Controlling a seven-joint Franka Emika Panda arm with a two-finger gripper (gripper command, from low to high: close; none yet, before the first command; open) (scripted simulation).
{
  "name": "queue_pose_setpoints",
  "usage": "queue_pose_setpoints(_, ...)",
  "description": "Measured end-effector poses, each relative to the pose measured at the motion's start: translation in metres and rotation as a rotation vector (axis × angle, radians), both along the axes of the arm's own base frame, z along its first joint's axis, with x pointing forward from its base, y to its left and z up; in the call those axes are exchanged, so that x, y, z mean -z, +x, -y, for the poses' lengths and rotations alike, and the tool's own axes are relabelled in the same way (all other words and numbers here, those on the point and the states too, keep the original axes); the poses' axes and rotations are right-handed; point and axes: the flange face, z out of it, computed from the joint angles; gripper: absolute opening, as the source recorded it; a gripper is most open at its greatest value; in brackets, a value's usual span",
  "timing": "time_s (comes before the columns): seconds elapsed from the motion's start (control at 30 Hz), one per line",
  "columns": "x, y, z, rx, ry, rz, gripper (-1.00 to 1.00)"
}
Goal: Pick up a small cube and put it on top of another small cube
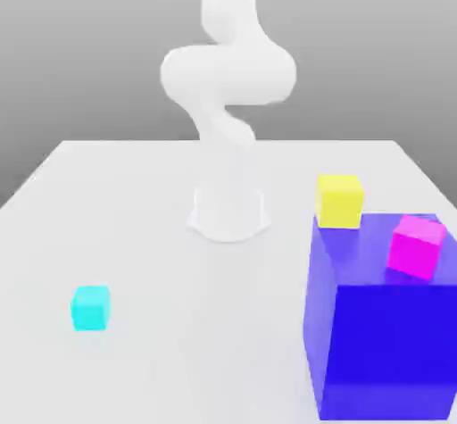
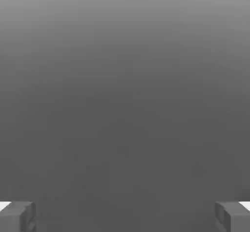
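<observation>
Low in the left of the exterior view, the small cube (image 1: pixel 90 308) sat alone on the white table (image 1: pixel 134 199), square to its surface and well apart from everything else. Across the frame, at lower right, the big blue cube (image 1: pixel 384 324) rose from the table with the magenta cube (image 1: pixel 416 246) resting tilted on its top face near the right edge; the yellow cube (image 1: pixel 340 201) stood on the blue block's top face, at its far left corner. At upper centre the white arm (image 1: pixel 228 74) curled above its round base (image 1: pixel 228 212).

At the bottom corners of the hand view, the fingertips (image 2: pixel 19 216) stood far apart, so the gripper (image 2: pixel 125 216) was spread wide with nothing between its jaws, facing plain grey.

The step in hand appeared to be the reach toward the cyan block, not yet begun. To do it well, the hand would likely have needed to travel toward the lower left of the exterior view, point straight down, and square its jaws to two opposite flat faces instead of the corners. Centring over the block before descending would probably matter most, since so small a piece could be nudged aside by one finger landing first. Closing should wait until both pads flanked it low on its sides. A high carry afterwards seemed wise, to clear the tall blue block.
</observation>
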Motion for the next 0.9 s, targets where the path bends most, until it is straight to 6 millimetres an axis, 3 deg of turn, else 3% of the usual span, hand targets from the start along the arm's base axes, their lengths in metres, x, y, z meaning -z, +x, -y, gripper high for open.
queue_pose_setpoints(0.13,0.099,0.039,0.053,0.252,0.104,-0.135,0.0)
queue_pose_setpoints(0.3,0.221,0.043,0.12,0.563,0.232,-0.281,0.0)
queue_pose_setpoints(0.47,0.337,0.007,0.173,0.878,0.361,-0.411,0.0)
queue_pose_setpoints(0.63,0.439,-0.06,0.203,1.207,0.498,-0.531,0.0)
queue_pose_setpoints(0.7,0.468,-0.075,0.204,1.273,0.525,-0.557,0.0)
queue_pose_setpoints(0.87,0.517,-0.078,0.203,1.289,0.53,-0.567,0.0)
queue_pose_setpoints(0.9,0.526,-0.079,0.203,1.289,0.53,-0.567,-1.0)
